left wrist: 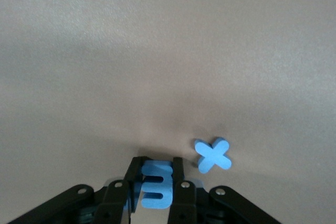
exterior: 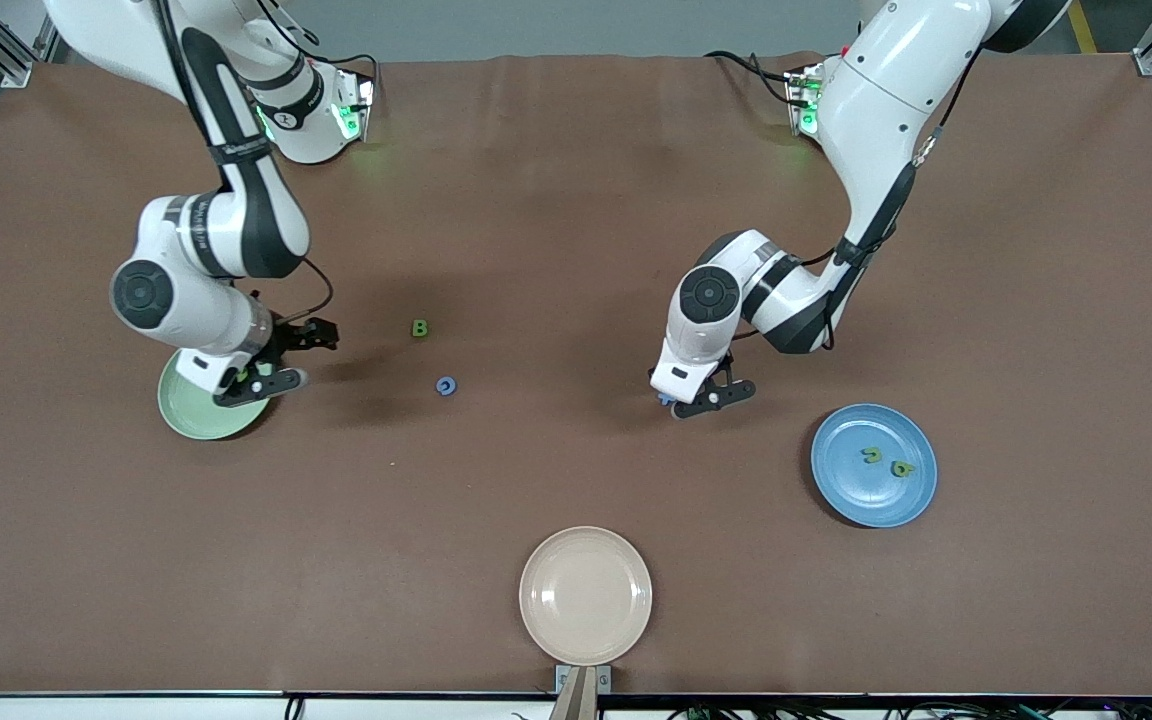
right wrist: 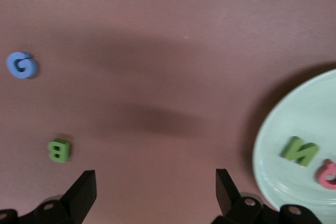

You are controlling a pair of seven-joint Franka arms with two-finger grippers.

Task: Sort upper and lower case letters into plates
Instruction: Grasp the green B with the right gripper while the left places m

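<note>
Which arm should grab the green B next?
Right. Its gripper hangs open at the pale green plate, with nothing held, and the green B lies on the table toward that end. The left gripper is shut on a blue letter.

Pale green plate partly covered by right gripper in front view; cut by frame edge in right wrist view, pink letter clipped with it. Blue letter clamped in left gripper, whole letter in view between fingers; in front view hidden, the blue speck by the gripper being a loose blue x on the table. Two green letters on blue plate: too small to read.
</note>
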